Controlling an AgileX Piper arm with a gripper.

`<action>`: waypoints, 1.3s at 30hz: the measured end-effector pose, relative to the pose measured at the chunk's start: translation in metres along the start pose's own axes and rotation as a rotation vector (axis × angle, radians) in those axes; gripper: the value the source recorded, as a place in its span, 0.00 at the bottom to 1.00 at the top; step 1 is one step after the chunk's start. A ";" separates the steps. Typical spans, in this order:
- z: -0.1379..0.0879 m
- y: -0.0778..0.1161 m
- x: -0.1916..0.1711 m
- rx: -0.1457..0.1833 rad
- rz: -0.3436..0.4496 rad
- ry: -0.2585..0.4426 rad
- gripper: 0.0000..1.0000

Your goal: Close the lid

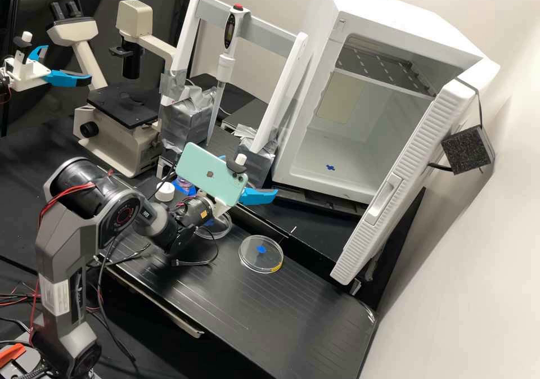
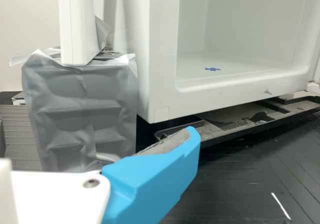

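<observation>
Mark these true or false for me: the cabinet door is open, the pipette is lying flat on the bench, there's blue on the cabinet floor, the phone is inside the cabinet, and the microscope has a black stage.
1. The door of the white cabinet is open. True.
2. The pipette lies flat on the bench. False: the pipette hangs upright in a white stand.
3. A blue patch is on the cabinet floor. True.
4. The phone is inside the cabinet. False: the phone is mounted on the arm.
5. The microscope has a black stage. True.
</observation>
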 end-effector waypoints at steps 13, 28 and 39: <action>0.005 0.002 -0.013 -0.004 0.014 -0.003 1.00; 0.034 0.038 -0.111 -0.017 0.208 0.015 1.00; 0.055 0.049 -0.132 -0.026 0.260 -0.079 1.00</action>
